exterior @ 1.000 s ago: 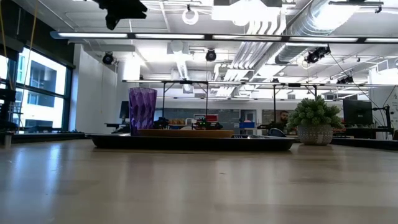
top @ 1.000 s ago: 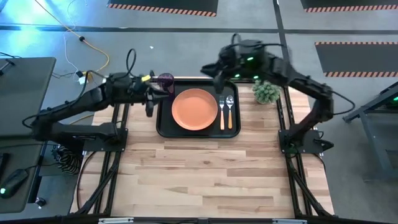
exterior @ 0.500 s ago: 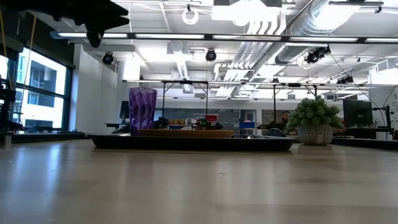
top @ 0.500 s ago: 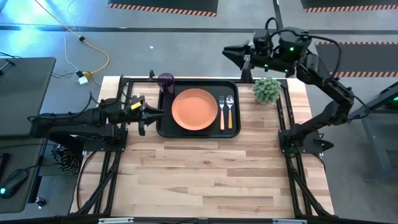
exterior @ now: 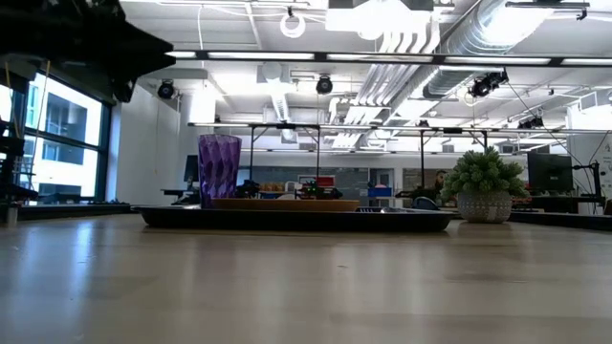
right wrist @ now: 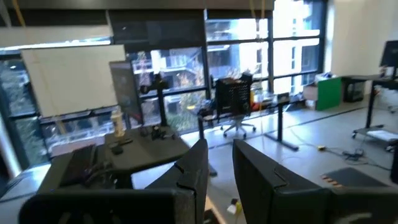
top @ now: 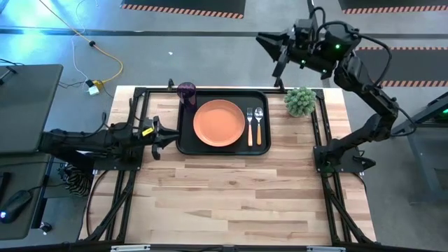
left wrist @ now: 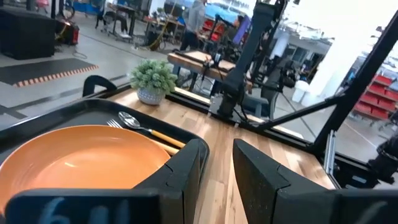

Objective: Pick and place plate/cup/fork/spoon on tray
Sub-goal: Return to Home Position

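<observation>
**A:** Start big. What is on the desk (top: 231, 196)?

**B:** Both arms are off the work. The left tool (left wrist: 219, 155) hovers well above the desk's left side, just beside the tray (top: 183, 143). There is a narrow gap between its fingers and nothing in it. The right tool (right wrist: 219, 152) is raised beyond the desk's far edge, facing the room. Its fingers are also slightly parted and empty.

**A:** And the tray itself?

**B:** It lies flat at the far middle of the desk, fully loaded. I judge the placing done.

**A:** The plate (top: 219, 123)?

**B:** It is in the middle of the tray. It looks stiff and fairly light. The raised rim is the only place to pinch it, and it would hang tilted from there.

**A:** The cup (top: 186, 90)?

**B:** It stands upright at the tray's far left corner, near the plate. It is probably light, smooth and easy to tip. I would close on its wall partway up, gently.

**A:** The cutlery?

**B:** The fork (top: 249, 126) lies just right of the plate, with the spoon (top: 258, 124) beside it, heads pointing away. Both are slim, rigid and flat to the tray floor. I would pinch across the orange handle, since the metal ends look slippery.
</observation>
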Action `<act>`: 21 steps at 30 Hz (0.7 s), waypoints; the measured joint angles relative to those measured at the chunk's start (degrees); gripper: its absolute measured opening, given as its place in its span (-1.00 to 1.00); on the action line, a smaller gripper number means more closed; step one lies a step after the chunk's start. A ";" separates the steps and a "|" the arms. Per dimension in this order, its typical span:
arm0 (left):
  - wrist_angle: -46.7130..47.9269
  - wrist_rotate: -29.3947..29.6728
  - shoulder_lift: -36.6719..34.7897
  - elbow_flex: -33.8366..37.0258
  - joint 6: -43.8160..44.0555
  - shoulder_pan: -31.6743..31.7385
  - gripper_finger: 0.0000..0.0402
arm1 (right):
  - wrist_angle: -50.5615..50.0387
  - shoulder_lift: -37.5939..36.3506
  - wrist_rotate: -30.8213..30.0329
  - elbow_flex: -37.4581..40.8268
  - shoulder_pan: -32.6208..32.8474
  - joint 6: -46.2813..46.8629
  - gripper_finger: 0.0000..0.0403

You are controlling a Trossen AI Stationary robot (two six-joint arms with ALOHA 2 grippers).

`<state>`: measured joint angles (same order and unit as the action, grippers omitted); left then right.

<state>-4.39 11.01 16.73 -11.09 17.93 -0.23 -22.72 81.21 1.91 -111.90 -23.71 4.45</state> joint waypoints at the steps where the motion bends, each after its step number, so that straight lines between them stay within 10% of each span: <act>1: -0.18 0.13 -1.11 0.84 0.02 0.00 -0.56 | 0.40 0.00 -0.01 0.00 -0.58 0.00 -0.67; 21: 2.33 -0.54 -14.16 10.38 1.49 0.02 -0.56 | 0.50 -0.94 8.61 0.11 -4.02 1.73 -0.67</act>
<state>-2.05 10.47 2.57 -0.71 19.42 -0.21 -22.22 80.27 10.52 -111.79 -27.73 6.18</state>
